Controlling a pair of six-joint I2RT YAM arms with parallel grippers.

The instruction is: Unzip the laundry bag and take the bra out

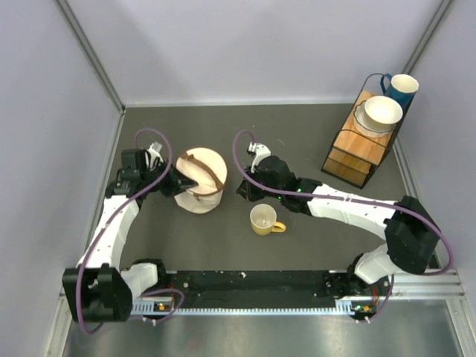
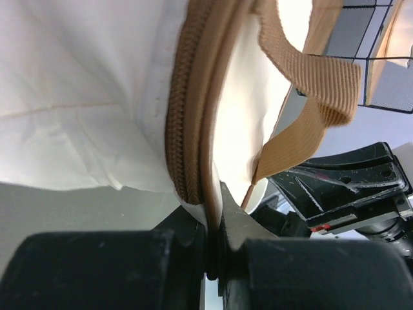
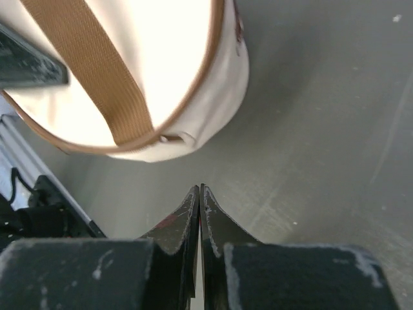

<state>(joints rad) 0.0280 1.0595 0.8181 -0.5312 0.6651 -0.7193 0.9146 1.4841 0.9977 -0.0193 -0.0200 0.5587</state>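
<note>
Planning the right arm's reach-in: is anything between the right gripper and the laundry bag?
Nothing visible. In the right wrist view only bare table lies between the shut right gripper and the laundry bag. The yellow mug sits nearer the bases, off that line. The left gripper pinches the bag's zipper seam opposite.

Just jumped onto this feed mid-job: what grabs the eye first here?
The cream laundry bag with its brown strap sits left of centre on the table, and the left gripper is pinched shut on its brown zipper seam at the rim. The right gripper is shut on nothing, just beside the bag. A yellow mug stands nearer the arm bases.
</note>
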